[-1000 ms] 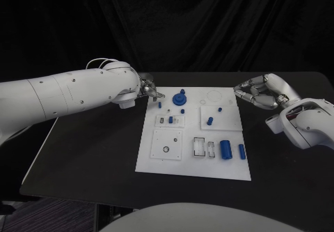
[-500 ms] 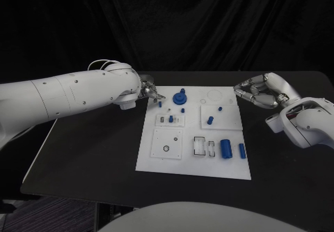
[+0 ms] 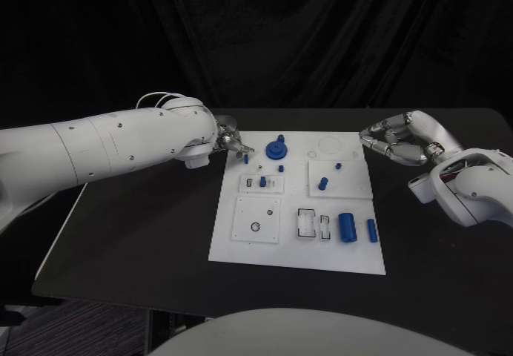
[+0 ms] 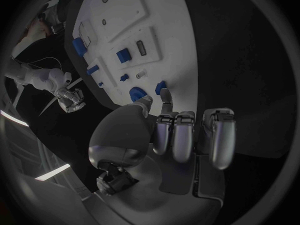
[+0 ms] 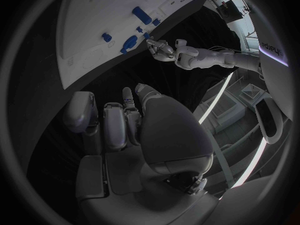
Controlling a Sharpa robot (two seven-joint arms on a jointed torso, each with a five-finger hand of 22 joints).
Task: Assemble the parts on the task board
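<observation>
Robot hands [image 3: 230,139] unmoved since before.

A black table [image 3: 150,237] carries the white task board [image 3: 246,248] at its middle.

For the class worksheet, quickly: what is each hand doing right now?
Left hand: hovers near a small blue part at the board's corner.
Right hand: fingers curled, holding nothing.

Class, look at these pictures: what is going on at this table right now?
A robot works at a white task board carrying small blue parts. Its left hand is at the board's far left corner, fingertips by a small blue peg. It does not grip the peg. The right hand is beside the far right corner, fingers curled, holding nothing.
</observation>
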